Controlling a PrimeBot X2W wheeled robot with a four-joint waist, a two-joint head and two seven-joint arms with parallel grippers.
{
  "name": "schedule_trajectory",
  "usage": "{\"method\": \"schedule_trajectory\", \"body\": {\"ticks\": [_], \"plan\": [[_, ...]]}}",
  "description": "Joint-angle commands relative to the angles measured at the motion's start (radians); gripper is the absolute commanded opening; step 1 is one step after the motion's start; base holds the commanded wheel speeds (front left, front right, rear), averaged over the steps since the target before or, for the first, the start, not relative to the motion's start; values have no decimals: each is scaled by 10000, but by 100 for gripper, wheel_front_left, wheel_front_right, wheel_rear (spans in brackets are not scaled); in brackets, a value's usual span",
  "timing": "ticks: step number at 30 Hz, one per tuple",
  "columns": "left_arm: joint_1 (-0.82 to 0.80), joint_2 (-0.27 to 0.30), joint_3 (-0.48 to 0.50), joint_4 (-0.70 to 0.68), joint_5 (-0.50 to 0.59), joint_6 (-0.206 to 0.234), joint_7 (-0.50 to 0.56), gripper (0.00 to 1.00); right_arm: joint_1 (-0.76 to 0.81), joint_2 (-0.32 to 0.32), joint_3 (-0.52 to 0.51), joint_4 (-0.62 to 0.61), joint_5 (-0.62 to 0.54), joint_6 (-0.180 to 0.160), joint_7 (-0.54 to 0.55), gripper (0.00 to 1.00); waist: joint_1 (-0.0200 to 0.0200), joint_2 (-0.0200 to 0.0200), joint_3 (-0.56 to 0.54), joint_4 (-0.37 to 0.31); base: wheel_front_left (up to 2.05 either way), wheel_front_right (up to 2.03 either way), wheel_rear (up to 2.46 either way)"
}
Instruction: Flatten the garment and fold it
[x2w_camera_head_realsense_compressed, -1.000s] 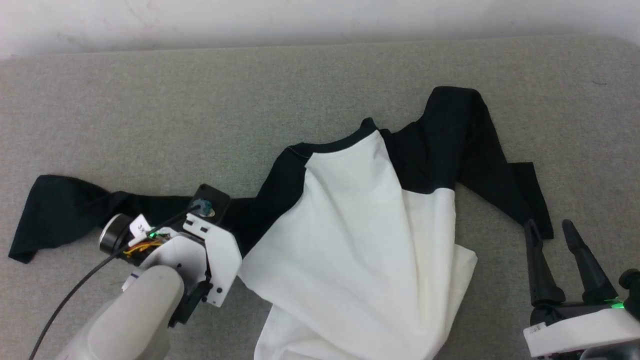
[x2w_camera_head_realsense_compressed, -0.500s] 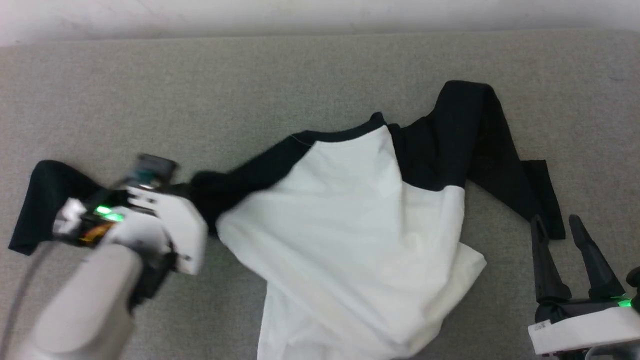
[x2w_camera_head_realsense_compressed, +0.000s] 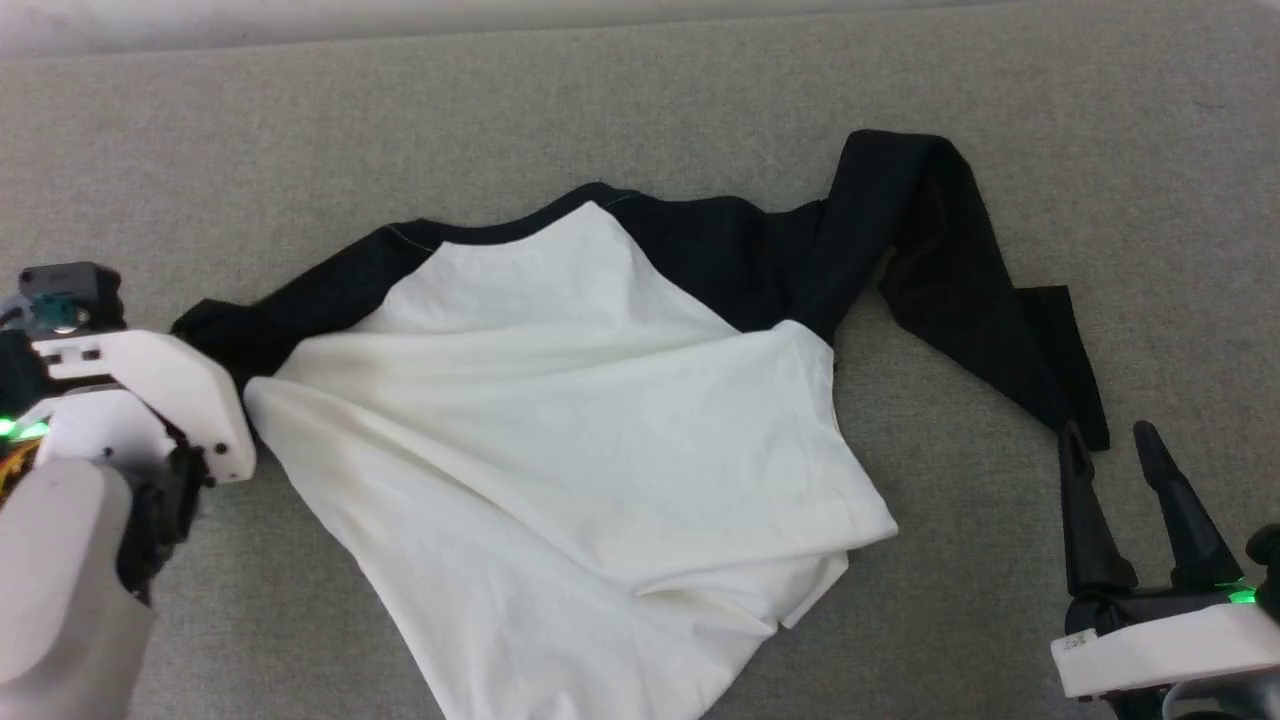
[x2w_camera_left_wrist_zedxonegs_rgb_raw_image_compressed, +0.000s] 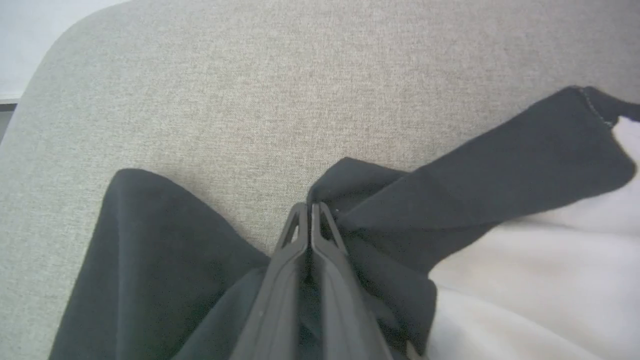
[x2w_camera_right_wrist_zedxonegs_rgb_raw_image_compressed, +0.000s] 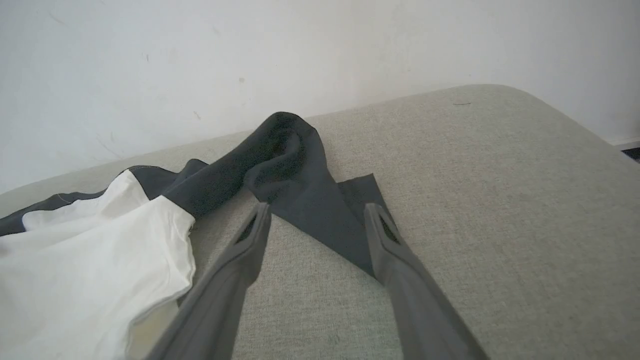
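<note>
The garment (x2w_camera_head_realsense_compressed: 560, 420), white-bodied with black sleeves, lies spread and wrinkled across the grey surface. Its left black sleeve (x2w_camera_left_wrist_zedxonegs_rgb_raw_image_compressed: 450, 180) runs taut to my left gripper (x2w_camera_left_wrist_zedxonegs_rgb_raw_image_compressed: 311, 207), which is shut on a bunched fold of it. In the head view that arm's white wrist (x2w_camera_head_realsense_compressed: 150, 390) sits at the far left and covers the fingers. The right sleeve (x2w_camera_head_realsense_compressed: 940, 250) lies doubled over at the back right, and its cuff ends just beyond my right gripper (x2w_camera_head_realsense_compressed: 1106, 435). That gripper stands open, its fingers (x2w_camera_right_wrist_zedxonegs_rgb_raw_image_compressed: 255, 235) straddling the sleeve's end (x2w_camera_right_wrist_zedxonegs_rgb_raw_image_compressed: 320, 210) without holding it.
The grey fabric surface (x2w_camera_head_realsense_compressed: 300, 120) extends to a pale wall (x2w_camera_right_wrist_zedxonegs_rgb_raw_image_compressed: 200, 50) at the back. Its rounded corners show at the right (x2w_camera_right_wrist_zedxonegs_rgb_raw_image_compressed: 575, 125) and at the left (x2w_camera_left_wrist_zedxonegs_rgb_raw_image_compressed: 45, 85). The white hem (x2w_camera_head_realsense_compressed: 700, 620) lies folded near the front.
My left gripper has shut on the left sleeve and moved left, dragging the garment. The white body has spread wider and shifted left. The right gripper has stayed open in place.
</note>
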Motion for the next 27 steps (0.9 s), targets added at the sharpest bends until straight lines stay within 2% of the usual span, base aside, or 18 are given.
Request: {"method": "schedule_trajectory", "body": {"ticks": [1,2,3,5,9,11,12,13,14,16,20,23,27], "plan": [[166,-292,91,-105,-132,44,-382,100,-135,19,26,75,53,-7,-64,100,-3,0,-206,103,0,0,0],[166,-292,91,-105,-132,44,-382,100,-135,19,26,75,53,-7,-64,100,-3,0,-206,103,0,0,0],[251,-647,314,-367,-420,24,-905,100,-107,19,40,116,28,-7,-55,100,-3,0,-426,209,0,0,0],[410,-963,556,-823,-766,-114,-1440,100,-66,19,46,128,0,-7,-33,100,-3,0,-667,312,0,0,0],[974,-1465,1018,-2388,-1219,-385,-2723,100,102,19,34,136,-19,-7,39,100,-3,0,-1126,512,0,0,0],[1407,-1538,1085,-3289,-1041,-478,-3502,100,180,19,39,153,-7,-7,72,100,-3,0,-1295,575,0,0,0],[1407,-1538,1085,-3289,-1041,-478,-3502,100,180,19,39,153,-7,-7,72,100,-3,0,-1295,575,0,0,0],[1966,-1813,1238,-4001,-1016,-451,-4317,100,268,19,43,187,22,-7,73,100,-3,0,-1458,628,0,0,0],[1966,-1813,1238,-4001,-1016,-451,-4317,100,268,19,43,187,22,-7,73,100,-3,0,-1458,628,0,0,0],[2538,-1863,1136,-4563,-663,-572,-5125,100,369,19,53,219,66,-7,55,100,-3,0,-1592,669,0,0,0],[3813,-2337,979,-5214,-392,-804,-6659,100,544,19,94,288,160,-7,-14,100,-3,0,-1806,675,0,0,0],[4769,-2828,932,-5488,30,-902,-7121,100,655,19,59,344,217,-7,-107,100,-3,0,-1960,671,0,0,0],[6008,-3681,1050,-5562,807,-1067,-7194,100,813,19,-29,405,299,-7,-247,100,-3,0,-2167,695,0,0,0]]}}
